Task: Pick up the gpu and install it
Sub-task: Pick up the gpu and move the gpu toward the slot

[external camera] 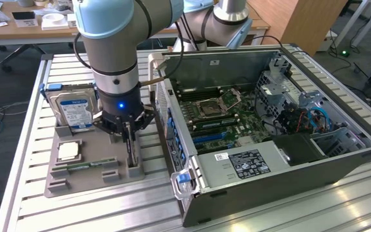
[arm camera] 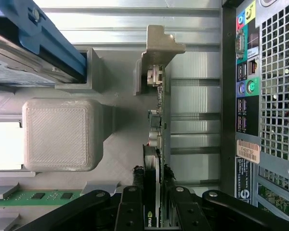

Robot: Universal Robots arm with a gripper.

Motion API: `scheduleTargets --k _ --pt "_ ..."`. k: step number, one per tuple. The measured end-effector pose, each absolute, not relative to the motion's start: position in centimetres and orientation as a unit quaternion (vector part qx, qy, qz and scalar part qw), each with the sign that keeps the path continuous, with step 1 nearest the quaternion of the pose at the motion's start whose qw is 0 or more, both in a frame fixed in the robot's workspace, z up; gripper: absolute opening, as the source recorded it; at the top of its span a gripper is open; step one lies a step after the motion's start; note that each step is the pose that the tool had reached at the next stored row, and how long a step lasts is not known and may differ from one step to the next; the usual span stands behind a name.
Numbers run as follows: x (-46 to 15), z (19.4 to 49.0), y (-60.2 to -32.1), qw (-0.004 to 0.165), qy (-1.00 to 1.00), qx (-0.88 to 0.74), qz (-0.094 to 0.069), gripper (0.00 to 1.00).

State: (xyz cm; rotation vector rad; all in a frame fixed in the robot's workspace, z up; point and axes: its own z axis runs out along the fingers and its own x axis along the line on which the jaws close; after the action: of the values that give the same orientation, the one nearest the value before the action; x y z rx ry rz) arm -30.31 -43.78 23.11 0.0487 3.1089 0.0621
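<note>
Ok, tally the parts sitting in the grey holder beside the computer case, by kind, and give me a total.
hard drive: 1
processor chip: 1
memory stick: 1
gpu: 1
Total: 4

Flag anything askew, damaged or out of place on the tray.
Nothing stands out. The gpu stands straight on edge in its tray slot, gripped squarely by the tool; the hard drive sits in its slot.
</note>
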Motion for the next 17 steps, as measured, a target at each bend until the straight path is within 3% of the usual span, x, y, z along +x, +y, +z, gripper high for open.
scheduleTargets --k 17 --pt "-30.3 25.8 -43.8 0.016 1.000 0.016 0.020 0.26"
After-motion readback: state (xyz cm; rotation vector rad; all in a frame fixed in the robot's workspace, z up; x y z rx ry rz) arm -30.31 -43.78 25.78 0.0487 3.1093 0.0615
